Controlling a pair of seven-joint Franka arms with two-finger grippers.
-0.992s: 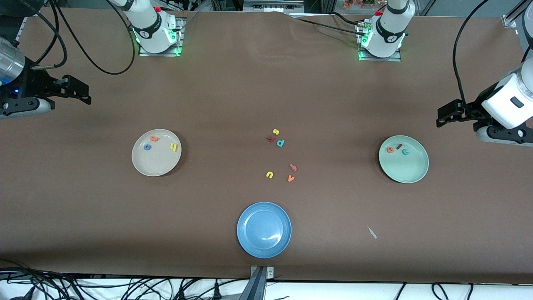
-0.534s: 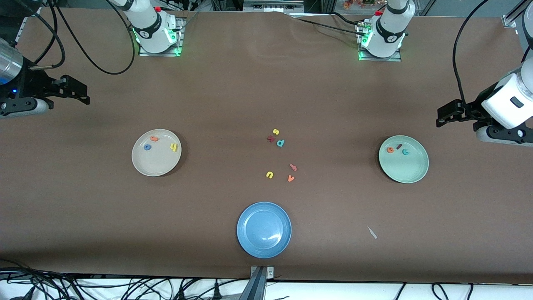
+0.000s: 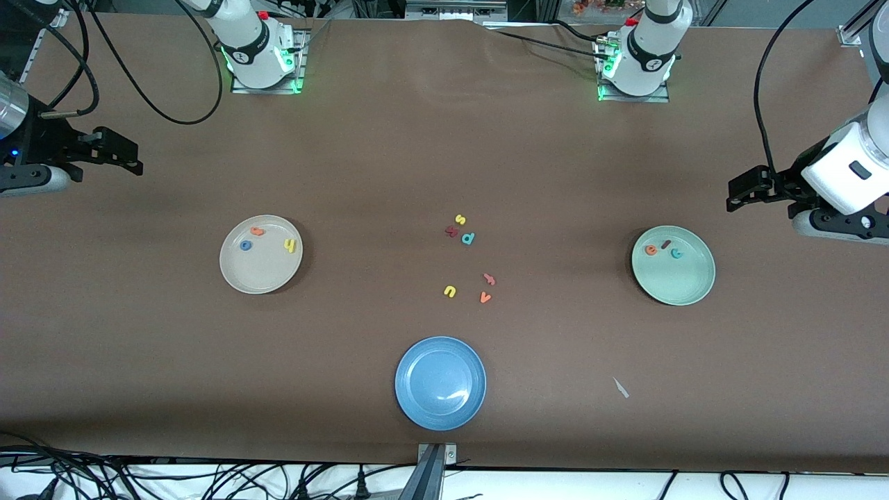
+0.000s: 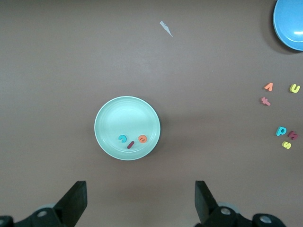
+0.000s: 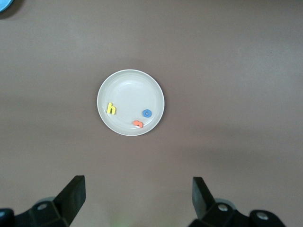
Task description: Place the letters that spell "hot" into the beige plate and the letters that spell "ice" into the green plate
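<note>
The right end effector (image 3: 114, 154) is found at the right arm's end of the desk (image 3: 389, 139), raised and clear of the plates, with its fingers (image 5: 71, 194) spread wide apart and nothing held between them. The beige plate (image 3: 239, 274) is seen to carry the yellow h (image 3: 289, 245), the blue o (image 3: 245, 245) and the orange t (image 3: 258, 231), all lying well inside the rim. In the middle of the desk, loose letters are noted that belong to neither word: a yellow s (image 3: 460, 219), a dark red letter (image 3: 451, 232), a teal letter (image 3: 468, 238), a yellow u (image 3: 449, 292), a pinkish letter (image 3: 489, 279) and an orange v (image 3: 485, 298); the blue plate (image 3: 440, 383), nearest the front camera, is shown to hold nothing. The green plate (image 3: 684, 288) is seen to contain the orange e (image 3: 651, 250), the dark red i (image 3: 666, 244) and the teal c (image 3: 676, 253), grouped close together. The left end effector (image 3: 746, 191) is found raised at the left arm's end of the desk, its fingers (image 4: 75, 201) likewise wide apart and empty. The sorting is judged complete, the step in hand being a retreat to rest. It is advised that both arms be kept high and outboard of the plates, that no pass be made over the sorted letters, and that the spare letters be left undisturbed.
</note>
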